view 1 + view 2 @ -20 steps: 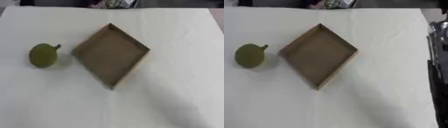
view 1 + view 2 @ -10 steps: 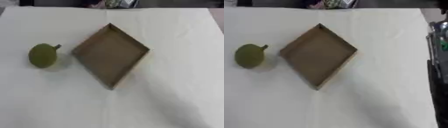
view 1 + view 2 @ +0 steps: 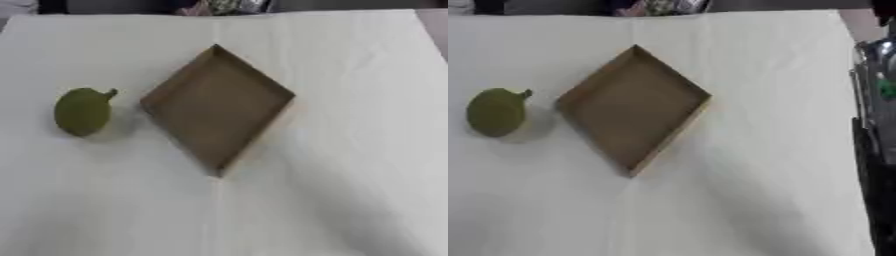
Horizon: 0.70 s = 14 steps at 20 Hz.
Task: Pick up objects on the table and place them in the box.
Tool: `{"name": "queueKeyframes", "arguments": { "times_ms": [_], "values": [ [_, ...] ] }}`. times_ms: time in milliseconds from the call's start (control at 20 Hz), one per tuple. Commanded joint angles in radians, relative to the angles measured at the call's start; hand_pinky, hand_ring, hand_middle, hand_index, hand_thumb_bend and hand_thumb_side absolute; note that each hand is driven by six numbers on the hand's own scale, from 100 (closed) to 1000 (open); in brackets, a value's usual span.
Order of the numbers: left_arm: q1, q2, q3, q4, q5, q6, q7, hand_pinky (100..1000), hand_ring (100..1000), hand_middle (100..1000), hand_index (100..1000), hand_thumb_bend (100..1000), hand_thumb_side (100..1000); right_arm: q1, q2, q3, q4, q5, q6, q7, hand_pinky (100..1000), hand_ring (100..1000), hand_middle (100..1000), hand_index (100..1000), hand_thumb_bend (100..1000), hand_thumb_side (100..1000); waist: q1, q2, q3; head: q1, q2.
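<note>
A: In the left eye view we see the green fruit [image 3: 82,111] at the left-middle of the frame, on the white table [image 3: 350,150], just beside the brown box [image 3: 219,107] at centre. No hand shows, so we cannot tell what the fingers are doing.

B: The right eye view adds only dark rig parts along the right edge. Our worry: the fruit looks round, so it may roll away if nudged, and the box may slide.
</note>
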Motion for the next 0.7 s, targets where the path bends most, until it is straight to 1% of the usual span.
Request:
{"name": "queueKeyframes", "arguments": {
  "times_ms": [50,200,300,500,550,700],
  "values": [
    [-0.042,0.120,-0.045,0.023,-0.050,0.019,-0.026,825,803,799,892,100,679,-0.014,-0.023,0.000,-0.016,-0.007,0.001,0.004,789,647,556,824,100,592,0.003,-0.024,-0.002,-0.004,0.002],
    [-0.086,0.161,-0.102,0.039,-0.095,0.032,-0.032,846,820,816,905,100,692,-0.016,-0.020,0.002,-0.016,-0.009,0.001,0.007,789,647,556,824,100,591,0.003,-0.024,-0.007,0.004,0.003],
    [-0.115,0.184,-0.142,0.047,-0.123,0.033,-0.044,862,831,827,916,100,684,-0.018,-0.019,0.004,-0.016,-0.011,0.001,0.009,789,647,556,824,100,591,0.003,-0.025,-0.010,0.009,0.003],
    [-0.178,0.227,-0.227,0.070,-0.147,0.033,-0.082,893,852,848,937,100,672,-0.021,-0.015,0.009,-0.016,-0.012,0.001,0.015,789,647,556,824,100,591,0.005,-0.028,-0.015,0.023,0.004],
    [-0.194,0.232,-0.244,0.076,-0.148,0.035,-0.092,900,857,854,941,108,667,-0.021,-0.014,0.010,-0.016,-0.013,0.001,0.016,789,647,556,824,100,591,0.005,-0.028,-0.015,0.025,0.005],
    [-0.254,0.239,-0.299,0.089,-0.155,0.039,-0.130,912,864,859,944,171,644,-0.023,-0.010,0.014,-0.016,-0.015,0.000,0.021,789,647,556,824,100,591,0.007,-0.031,-0.019,0.036,0.008]
  ]
}}
